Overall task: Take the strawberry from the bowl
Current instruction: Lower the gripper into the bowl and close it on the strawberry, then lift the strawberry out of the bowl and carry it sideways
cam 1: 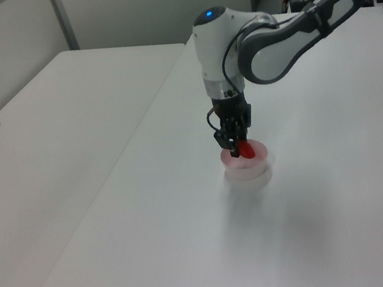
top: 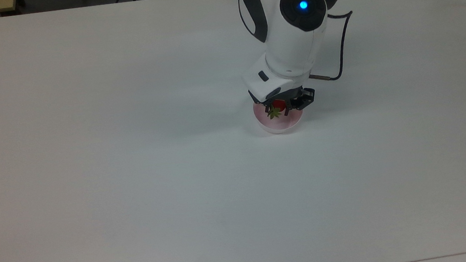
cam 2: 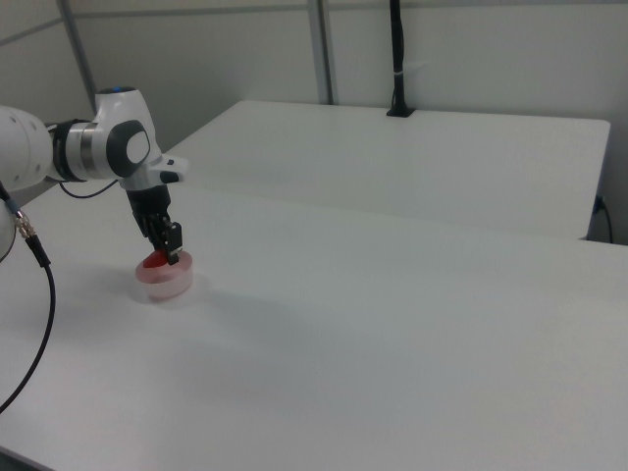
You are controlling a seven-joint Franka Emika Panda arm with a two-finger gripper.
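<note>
Now the end effector (cam 1: 236,150) pinches the strawberry (cam 1: 247,151) above the bowl (cam 1: 247,167).

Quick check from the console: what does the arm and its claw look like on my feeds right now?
The glossy white arm has rounded shells and dark grey joint bands. A round black cap carries a glowing blue light. A thin black cable loops outside the wrist. The small black two-finger claw hangs below a white flange.

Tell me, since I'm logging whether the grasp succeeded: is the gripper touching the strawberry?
Touching. In the left view the gripper is shut on the strawberry, whose red body hangs from the fingertips just above the bowl.
</note>
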